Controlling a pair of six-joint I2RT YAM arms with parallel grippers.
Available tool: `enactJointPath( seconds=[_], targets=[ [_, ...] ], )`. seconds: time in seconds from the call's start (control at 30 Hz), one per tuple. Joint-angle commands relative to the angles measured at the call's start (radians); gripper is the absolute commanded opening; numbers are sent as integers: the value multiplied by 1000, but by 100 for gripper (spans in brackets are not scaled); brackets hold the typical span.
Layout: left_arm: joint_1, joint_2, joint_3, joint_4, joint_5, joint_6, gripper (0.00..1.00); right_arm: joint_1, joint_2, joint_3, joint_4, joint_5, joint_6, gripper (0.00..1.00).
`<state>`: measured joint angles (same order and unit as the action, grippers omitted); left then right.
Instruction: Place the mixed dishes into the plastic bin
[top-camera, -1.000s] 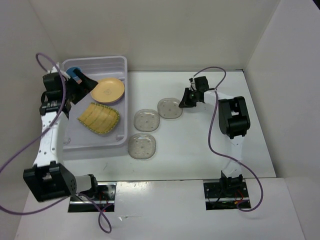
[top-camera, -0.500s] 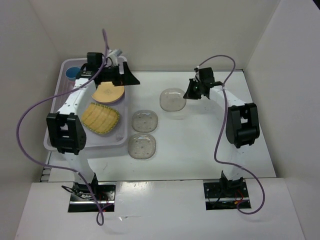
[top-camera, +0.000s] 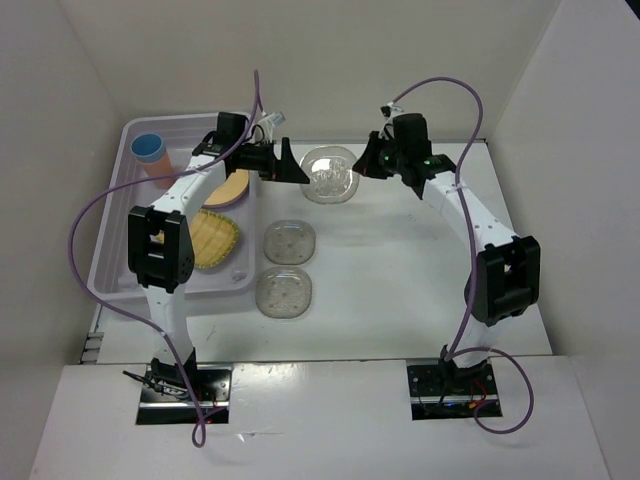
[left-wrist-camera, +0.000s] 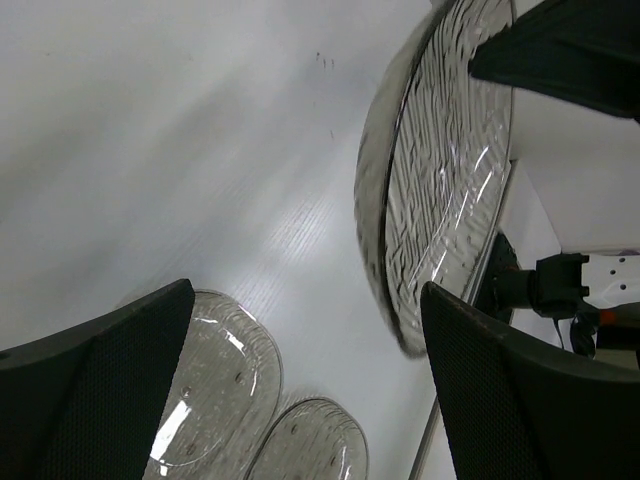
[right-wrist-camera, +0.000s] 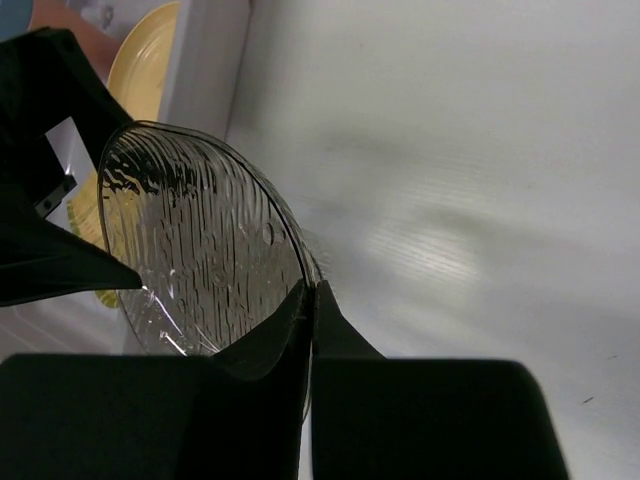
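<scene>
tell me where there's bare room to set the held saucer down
Free: the table between the two flat saucers and the right arm; the bin floor nearside of the blue cup. Crowded: the bin's right half with the woven plate, and the held saucer between left hand and right hand.

The lifted saucer (top-camera: 328, 173) is clear, ribbed and speckled, like the two saucers (top-camera: 290, 242) on the white bench (top-camera: 400, 270). The bin (top-camera: 112, 265) is whitish, the woven plate (top-camera: 217, 243) yellow, the cup (top-camera: 149, 148) blue.
</scene>
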<state>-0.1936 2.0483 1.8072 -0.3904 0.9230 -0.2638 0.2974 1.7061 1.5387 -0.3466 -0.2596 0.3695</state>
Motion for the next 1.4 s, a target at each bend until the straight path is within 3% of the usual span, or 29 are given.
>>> enactJointPath(
  seconds=[0.0, 0.1, 0.2, 0.3, 0.33, 0.5, 0.53, 0.57, 0.6, 0.63, 0.7, 0.93, 1.0, 1.07, 1.37],
  targets=[
    [-10, -4, 50, 62, 51, 34, 100, 38, -25, 2, 17, 23, 20, 0],
    [-20, -4, 50, 71, 54, 34, 98, 60, -25, 1, 17, 54, 20, 0],
    [-29, 6, 50, 71, 63, 34, 88, 78, -25, 1, 37, 45, 29, 0],
    [-50, 6, 29, 62, 63, 34, 57, 78, -6, 23, 46, 45, 29, 0],
    [-50, 6, 29, 62, 63, 34, 37, 88, -6, 34, 46, 45, 29, 0],
    [-50, -3, 17, 51, 2, 11, 16, 88, 17, 43, 46, 65, 38, 6],
    [-50, -14, 17, 51, -18, -8, 8, 88, 17, 43, 46, 80, 39, 20],
    [-32, -29, 17, 51, -57, -23, 1, 88, 17, 43, 46, 94, 51, 27],
    [-2, -40, 8, 74, -81, -75, 0, 88, 17, 43, 46, 111, 65, 35],
    [20, -54, -8, 90, -99, -100, 0, 88, 17, 34, 46, 162, 74, 49],
    [68, -98, -20, 122, -171, -149, 0, 88, 7, -5, 60, 180, 84, 53],
    [336, -171, -116, 241, -354, -380, 0, 74, 95, -91, 136, 53, 95, 53],
    [361, -180, -144, 272, -439, -433, 0, 114, 159, -91, 136, 43, 95, 53],
    [375, -180, -169, 295, -495, -446, 0, 134, 197, -66, 146, 52, 95, 59],
    [414, -111, -213, 315, -591, -543, 0, 219, 354, 12, 116, 23, 63, 61]
  ],
)
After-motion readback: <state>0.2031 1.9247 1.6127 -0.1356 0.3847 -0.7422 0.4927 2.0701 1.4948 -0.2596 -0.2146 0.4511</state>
